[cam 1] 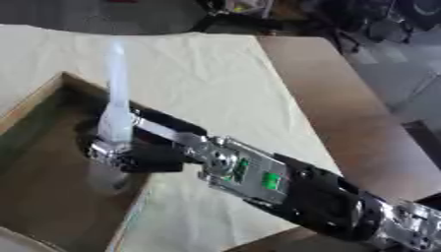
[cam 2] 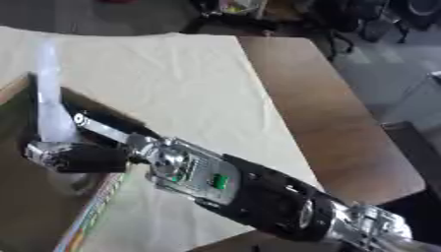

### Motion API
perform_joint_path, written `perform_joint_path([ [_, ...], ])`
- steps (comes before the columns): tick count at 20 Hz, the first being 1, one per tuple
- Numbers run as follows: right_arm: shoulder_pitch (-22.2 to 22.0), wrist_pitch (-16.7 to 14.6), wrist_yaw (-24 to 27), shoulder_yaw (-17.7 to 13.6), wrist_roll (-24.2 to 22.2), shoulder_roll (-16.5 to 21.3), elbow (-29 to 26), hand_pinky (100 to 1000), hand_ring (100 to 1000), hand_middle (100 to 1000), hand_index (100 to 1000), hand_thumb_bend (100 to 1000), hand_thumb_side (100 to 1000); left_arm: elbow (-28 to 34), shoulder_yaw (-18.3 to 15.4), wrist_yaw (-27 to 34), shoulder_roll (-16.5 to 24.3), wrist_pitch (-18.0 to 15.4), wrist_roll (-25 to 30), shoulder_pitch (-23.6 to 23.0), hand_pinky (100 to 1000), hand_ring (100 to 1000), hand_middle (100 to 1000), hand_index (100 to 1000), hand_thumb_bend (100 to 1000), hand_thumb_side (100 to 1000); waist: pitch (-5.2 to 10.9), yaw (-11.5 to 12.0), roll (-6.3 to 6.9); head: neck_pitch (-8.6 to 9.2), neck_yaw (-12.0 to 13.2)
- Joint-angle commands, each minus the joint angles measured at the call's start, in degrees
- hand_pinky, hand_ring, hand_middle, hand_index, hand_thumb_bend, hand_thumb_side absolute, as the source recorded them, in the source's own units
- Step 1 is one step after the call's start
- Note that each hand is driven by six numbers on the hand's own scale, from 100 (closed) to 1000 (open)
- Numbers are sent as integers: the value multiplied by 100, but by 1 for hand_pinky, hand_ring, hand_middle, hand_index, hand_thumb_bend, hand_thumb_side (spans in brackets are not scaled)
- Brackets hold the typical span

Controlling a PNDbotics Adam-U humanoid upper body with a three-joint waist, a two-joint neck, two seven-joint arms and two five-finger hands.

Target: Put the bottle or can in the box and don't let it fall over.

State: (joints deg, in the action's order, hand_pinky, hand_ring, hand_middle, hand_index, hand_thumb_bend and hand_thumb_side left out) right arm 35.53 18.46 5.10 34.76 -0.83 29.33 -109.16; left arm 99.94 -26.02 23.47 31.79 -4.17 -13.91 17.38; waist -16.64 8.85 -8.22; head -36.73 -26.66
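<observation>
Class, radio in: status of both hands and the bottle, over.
Right hand open around clear bottle, upright inside cardboard box. Left hand not in view. Nothing blocking.

The right hand (cam 1: 129, 152) is matt black plastic with shiny silver metal joints. Within its open fingers the bottle (cam 1: 114, 106) looks like clear, glossy plastic, pale and smooth. Around the hand, the box (cam 1: 39, 98) is dull brown cardboard. Beyond the hand lies a matt cream cloth (cam 1: 206, 74), faintly creased, on a smooth brown wooden table (cam 1: 344, 108).

A pale cloth (cam 1: 206, 74) covers most of a brown table (cam 1: 344, 113) (grey floor (cam 1: 405, 74) beyond)
</observation>
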Motion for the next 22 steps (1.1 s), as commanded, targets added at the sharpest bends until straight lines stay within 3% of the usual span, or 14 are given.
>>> perform_joint_path([
  [1,-4,87,-36,-172,-100,222,-305,1000,1000,1000,910,100,911,96,-49,-49,253,-18,-7,-9,1000,1000,1000,726,405,565,137,-22,71,-32,17],
  [6,-78,136,-81,-330,-257,367,-527,1000,1000,1000,933,100,913,76,-60,-72,253,-22,4,-55,1000,1000,1000,726,405,566,147,-73,73,-50,35],
  [11,-92,124,-293,-371,-634,398,-543,1000,1000,1000,968,100,1000,78,-58,-83,250,-27,17,-65,1000,1000,1000,726,404,565,150,-84,79,-37,14],
  [18,-66,218,-643,-494,-1333,463,-543,1000,1000,1000,980,100,1000,83,-65,-85,258,-34,20,-85,1000,1000,1000,726,402,566,151,-97,77,-23,16],
  [22,-112,276,-800,-599,-1486,532,-543,1000,1000,1000,979,100,1000,94,-68,-95,272,-43,19,-104,1000,1000,1000,725,402,565,157,-126,78,-15,26],
])
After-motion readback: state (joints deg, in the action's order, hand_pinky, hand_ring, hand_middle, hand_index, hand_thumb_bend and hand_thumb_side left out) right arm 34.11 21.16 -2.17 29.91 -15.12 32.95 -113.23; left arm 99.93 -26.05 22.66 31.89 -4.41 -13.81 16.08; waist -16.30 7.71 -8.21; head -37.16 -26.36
